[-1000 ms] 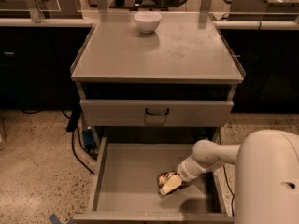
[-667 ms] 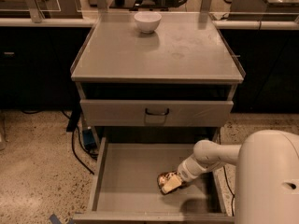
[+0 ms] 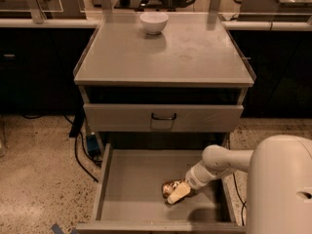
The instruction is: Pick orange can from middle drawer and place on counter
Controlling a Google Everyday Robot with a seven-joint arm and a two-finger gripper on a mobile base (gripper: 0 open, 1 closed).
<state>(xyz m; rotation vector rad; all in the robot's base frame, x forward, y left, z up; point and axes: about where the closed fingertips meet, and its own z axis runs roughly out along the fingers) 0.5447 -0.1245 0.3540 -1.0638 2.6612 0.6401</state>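
The orange can lies in the open middle drawer, right of the middle of its floor, shiny copper with a bright end. My gripper reaches down into the drawer from the right and is right at the can, touching or covering its right side. The white arm runs from it to my body at the lower right. The counter is the grey cabinet top above, well above and behind the gripper.
A white bowl stands at the back middle of the counter. A shut drawer front with a black loop handle sits just above the open drawer. Black cables lie on the speckled floor to the left.
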